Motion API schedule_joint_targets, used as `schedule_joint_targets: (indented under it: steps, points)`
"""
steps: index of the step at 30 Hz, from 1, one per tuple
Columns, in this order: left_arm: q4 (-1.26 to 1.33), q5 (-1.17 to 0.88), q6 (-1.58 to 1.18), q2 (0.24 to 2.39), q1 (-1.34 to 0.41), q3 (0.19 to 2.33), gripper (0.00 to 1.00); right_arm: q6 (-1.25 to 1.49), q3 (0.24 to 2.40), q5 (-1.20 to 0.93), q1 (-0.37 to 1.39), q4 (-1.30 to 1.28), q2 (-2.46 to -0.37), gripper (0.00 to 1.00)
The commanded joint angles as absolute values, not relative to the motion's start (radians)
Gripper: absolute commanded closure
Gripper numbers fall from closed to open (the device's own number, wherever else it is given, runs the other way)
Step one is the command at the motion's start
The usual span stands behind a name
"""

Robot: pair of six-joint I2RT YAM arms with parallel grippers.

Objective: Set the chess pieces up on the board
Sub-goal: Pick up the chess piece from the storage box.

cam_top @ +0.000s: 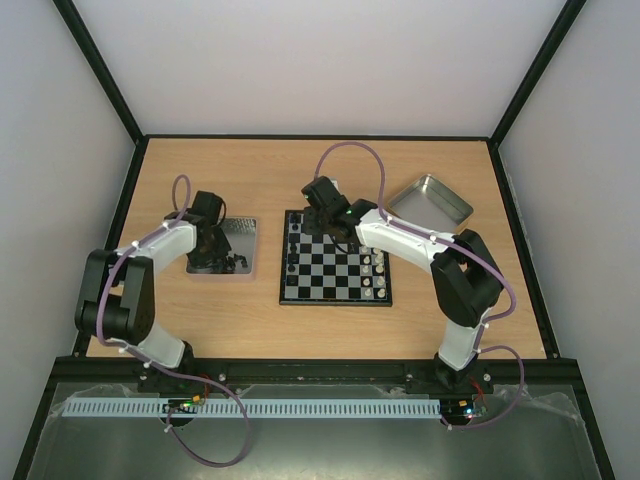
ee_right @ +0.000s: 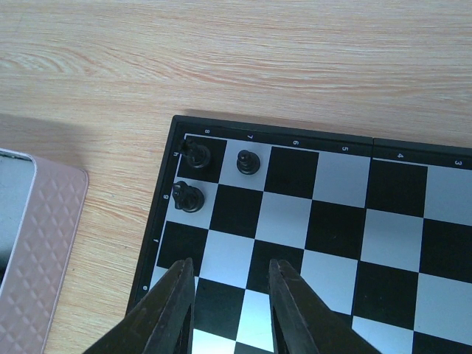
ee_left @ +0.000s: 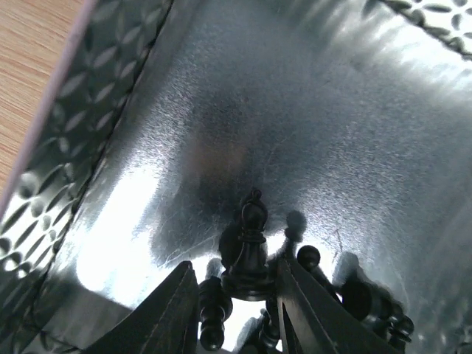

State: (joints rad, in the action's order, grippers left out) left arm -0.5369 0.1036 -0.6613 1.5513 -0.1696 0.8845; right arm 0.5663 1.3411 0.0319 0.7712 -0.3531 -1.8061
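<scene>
Over the shiny metal tray (cam_top: 240,232) hangs my left gripper (cam_top: 213,255). In the left wrist view its fingers (ee_left: 236,264) stand narrowly open around an upright black bishop (ee_left: 253,243); the right finger touches its base, while on the left there is a gap with another black piece (ee_left: 210,310) lying in it. More black chess pieces (ee_left: 369,299) lie to the right. My right gripper (ee_right: 229,262) is open and empty above the board (ee_right: 339,221) near its corner. A rook (ee_right: 196,155), a pawn (ee_right: 248,161) and a knight (ee_right: 187,197) stand there.
Pale pieces (cam_top: 375,270) line the board's right side. A second metal tray (cam_top: 430,200) sits tilted at the back right. The patterned edge of the left tray (ee_right: 37,243) shows just left of the board. Black frame rails bound the table.
</scene>
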Motion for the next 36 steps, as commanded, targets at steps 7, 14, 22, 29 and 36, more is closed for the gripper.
schedule_joint_targets:
  steps: [7,14,22,29,36]
  points:
    - [-0.500,0.056,-0.627,1.638,-0.165,0.889,0.71,0.580,1.328,0.049,0.768,-0.338,-1.765,0.73]
    - [-0.482,0.079,-0.631,1.615,-0.166,0.876,0.86,0.583,1.328,0.049,0.769,-0.335,-1.754,0.73]
    - [-0.447,0.058,-0.597,1.477,-0.168,0.882,0.86,0.606,1.276,-0.011,0.752,-0.244,-1.699,0.73]
    - [-0.354,-0.184,-0.517,1.398,-0.181,0.870,0.85,0.629,1.201,-0.262,0.689,-0.115,-1.651,0.71]
    - [-0.153,-0.586,-0.423,1.286,-0.280,0.855,0.85,0.731,1.091,-0.664,0.605,0.068,-1.568,0.51]
